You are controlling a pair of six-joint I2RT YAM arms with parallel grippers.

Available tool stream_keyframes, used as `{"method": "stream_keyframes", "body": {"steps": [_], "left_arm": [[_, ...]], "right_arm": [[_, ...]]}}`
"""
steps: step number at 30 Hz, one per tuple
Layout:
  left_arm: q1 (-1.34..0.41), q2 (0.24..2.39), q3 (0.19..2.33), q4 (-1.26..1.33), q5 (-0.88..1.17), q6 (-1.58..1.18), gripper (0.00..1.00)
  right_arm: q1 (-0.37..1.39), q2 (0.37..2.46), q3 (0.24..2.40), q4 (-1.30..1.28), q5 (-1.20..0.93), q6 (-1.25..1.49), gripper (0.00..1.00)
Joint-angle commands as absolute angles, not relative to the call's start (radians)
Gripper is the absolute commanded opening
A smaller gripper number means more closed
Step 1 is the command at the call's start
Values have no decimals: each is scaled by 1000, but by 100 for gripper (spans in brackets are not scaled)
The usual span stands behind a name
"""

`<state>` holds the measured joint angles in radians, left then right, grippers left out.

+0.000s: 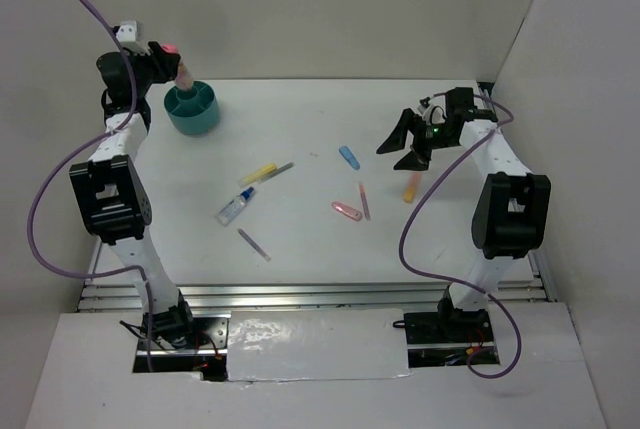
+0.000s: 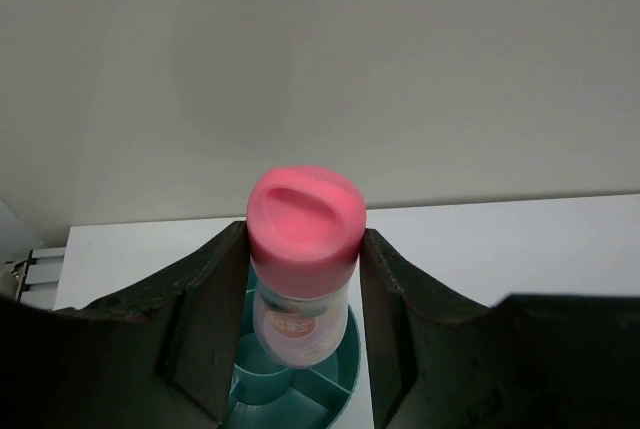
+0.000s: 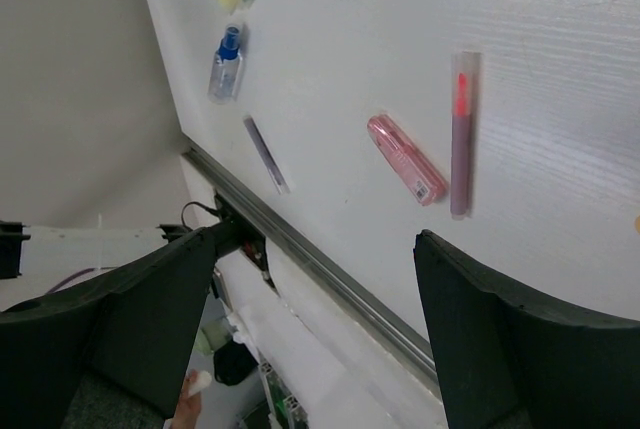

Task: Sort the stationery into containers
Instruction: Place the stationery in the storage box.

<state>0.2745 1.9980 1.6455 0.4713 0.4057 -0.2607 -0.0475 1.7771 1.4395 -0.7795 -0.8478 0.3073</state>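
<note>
Free table [image 1: 300, 119] between tub [image 1: 192, 109] and highlighter [image 1: 258, 173]

You see a round teal plastic tub [image 1: 191, 122], a pink-capped pale plastic bottle [image 2: 303, 267], a yellow highlighter pen [image 1: 258, 174], a white table [image 1: 300, 109].

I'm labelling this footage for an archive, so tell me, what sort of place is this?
Probably a robotics lab test cell: a white table boxed in by plain white panel walls, two black-and-white robot arms bolted at its near edge, and loose purple cables looping off them.
</note>
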Motion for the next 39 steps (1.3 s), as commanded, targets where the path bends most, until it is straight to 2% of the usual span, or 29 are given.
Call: {"method": "stream_keyframes", "body": {"steps": [1, 23, 26, 29, 37, 38, 39], "left_arm": [[272, 2016, 1669, 583, 413, -226, 0], [264, 2100, 1686, 581, 357, -173, 1], [258, 2099, 1669, 589, 342, -172, 10], [259, 2095, 1648, 607, 324, -204, 28], [255, 2098, 1623, 617, 327, -212, 37], [253, 2097, 1614, 620, 321, -207, 41], [253, 2097, 1611, 621, 318, -206, 51]], "right_arm": [[-35, 1792, 1473, -784, -836, 290, 87], [-25, 1829, 1488, -798, -836, 278, 87], [-18, 1829, 1494, -805, -827, 270, 87], [-12, 1825, 1499, -808, -818, 268, 88], [-6, 1822, 1502, -815, -804, 261, 88], [-6, 1825, 1503, -815, -801, 262, 88], [-6, 1827, 1503, -815, -801, 262, 88]]}}
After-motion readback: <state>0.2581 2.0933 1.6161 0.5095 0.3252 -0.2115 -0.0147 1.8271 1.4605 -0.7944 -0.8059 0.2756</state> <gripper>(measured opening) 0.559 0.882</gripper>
